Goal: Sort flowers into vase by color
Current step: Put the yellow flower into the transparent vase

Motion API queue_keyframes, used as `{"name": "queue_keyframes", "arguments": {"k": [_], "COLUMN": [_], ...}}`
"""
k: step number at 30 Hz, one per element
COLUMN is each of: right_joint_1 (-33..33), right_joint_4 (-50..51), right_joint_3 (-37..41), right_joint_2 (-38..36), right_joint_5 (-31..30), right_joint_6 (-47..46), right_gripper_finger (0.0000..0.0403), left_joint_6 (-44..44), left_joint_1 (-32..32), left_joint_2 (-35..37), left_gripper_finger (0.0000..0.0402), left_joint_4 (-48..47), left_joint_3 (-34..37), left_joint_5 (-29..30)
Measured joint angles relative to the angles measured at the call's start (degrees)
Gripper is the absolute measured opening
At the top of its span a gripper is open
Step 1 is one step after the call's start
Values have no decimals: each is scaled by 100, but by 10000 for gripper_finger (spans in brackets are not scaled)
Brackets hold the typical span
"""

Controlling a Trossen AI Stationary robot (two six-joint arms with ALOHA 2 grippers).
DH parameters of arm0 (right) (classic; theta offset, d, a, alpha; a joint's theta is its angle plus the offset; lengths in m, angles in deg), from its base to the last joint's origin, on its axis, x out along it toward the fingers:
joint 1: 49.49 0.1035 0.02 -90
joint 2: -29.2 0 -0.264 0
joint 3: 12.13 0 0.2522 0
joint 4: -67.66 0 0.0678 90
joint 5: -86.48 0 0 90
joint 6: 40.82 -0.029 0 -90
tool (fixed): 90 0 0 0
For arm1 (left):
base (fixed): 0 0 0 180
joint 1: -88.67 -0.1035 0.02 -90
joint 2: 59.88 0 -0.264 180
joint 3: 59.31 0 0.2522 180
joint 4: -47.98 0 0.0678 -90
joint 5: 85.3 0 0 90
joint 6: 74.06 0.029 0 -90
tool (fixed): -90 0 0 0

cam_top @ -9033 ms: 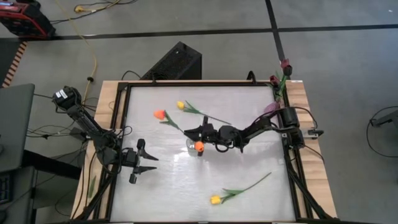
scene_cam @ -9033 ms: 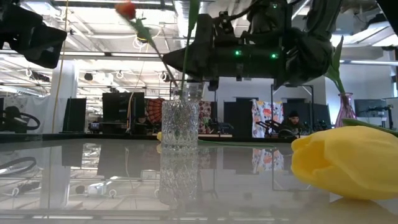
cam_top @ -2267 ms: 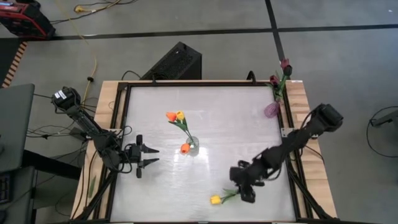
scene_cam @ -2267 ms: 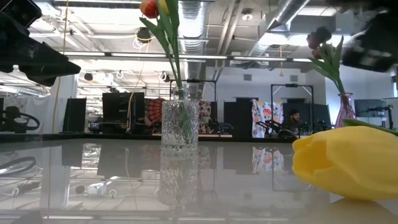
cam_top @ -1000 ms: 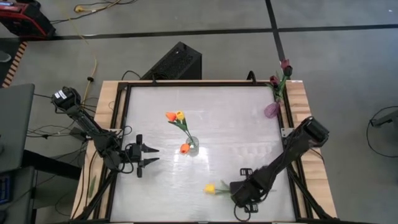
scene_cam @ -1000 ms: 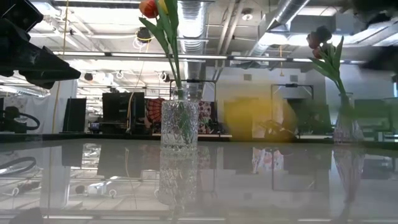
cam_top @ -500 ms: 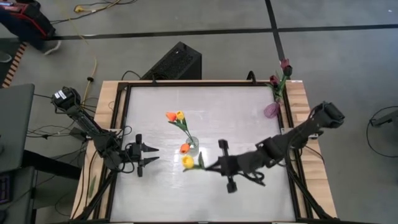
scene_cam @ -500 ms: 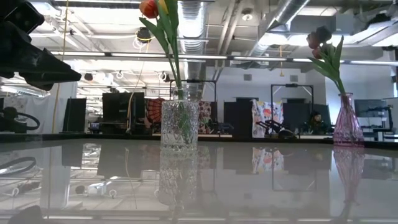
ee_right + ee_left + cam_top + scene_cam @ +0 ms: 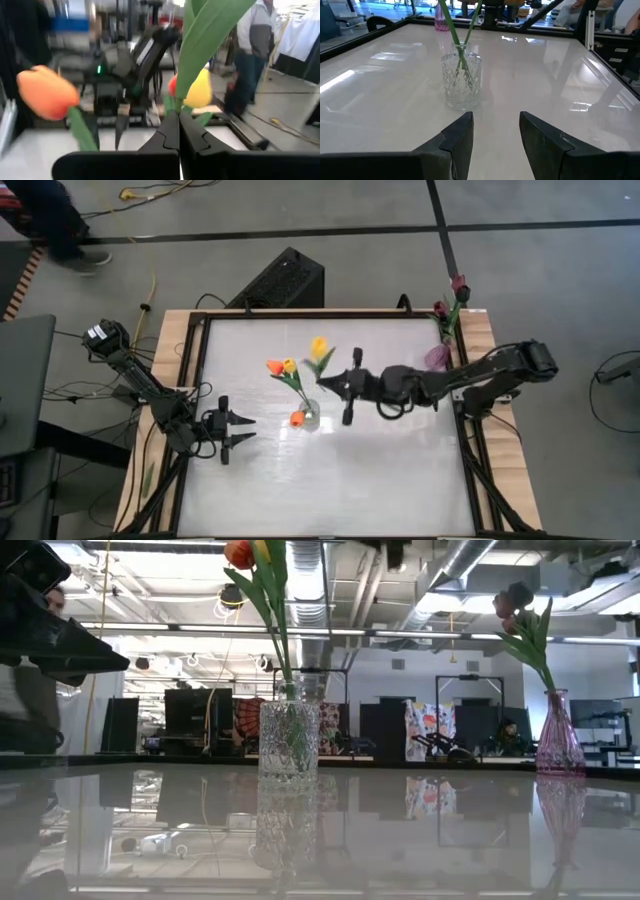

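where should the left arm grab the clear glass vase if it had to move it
Best low on the clear glass vase's body, below the rim, coming in level from the left gripper, whose open fingers already face it across the table. The vase stands upright, and tulip stems rise out of its mouth, so a grasp from above would likely knock them. The faceted wall may be slippery, so squeeze squarely.

No readable text, label, brand, number or sign anywhere.
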Motion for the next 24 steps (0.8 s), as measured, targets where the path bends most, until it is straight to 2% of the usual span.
{"name": "queue_keyframes", "arguments": {"k": [3,7,16,24], "right_joint_1": [-287,-405,-190,-164], "right_joint_4": [-1314,-2165,-3192,-3477], "right_joint_3": [660,1053,1086,1086], "right_joint_2": [33,183,883,1207], "right_joint_5": [301,303,247,114], "right_joint_6": [-434,-827,-836,-851], "right_gripper_finger": [16,16,16,16], "left_joint_6": [7,9,-58,-93], "left_joint_1": [1,0,-1,0], "left_joint_2": [0,-2,0,0], "left_gripper_finger": [149,149,149,149], "left_joint_4": [-3,-68,-167,-169], "left_joint_3": [0,0,0,0], "left_joint_5": [-4,28,136,129]}}
